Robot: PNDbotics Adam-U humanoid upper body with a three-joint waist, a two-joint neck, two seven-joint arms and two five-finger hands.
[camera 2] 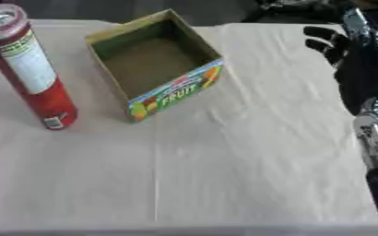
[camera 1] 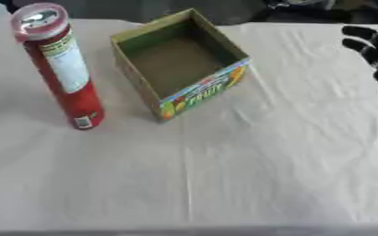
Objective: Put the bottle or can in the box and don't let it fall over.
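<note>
A tall red can (camera 1: pixel 62 69) with a white label and a clear lid stands upright on the table's left side. Just to its right sits an open cardboard box (camera 1: pixel 179 62), empty inside, with a colourful fruit print on its near wall. My right hand (camera 2: pixel 331 44) hangs at the right edge above the table, well apart from the box and the can, its black fingers straight and holding nothing. The right arm (camera 2: pixel 369 106) runs down the right side of the right eye view. My left hand shows in neither view.
A white cloth (camera 1: pixel 224 166) with creases covers the table, and its near edge runs along the bottom of the view. Dark shapes lie beyond the far edge.
</note>
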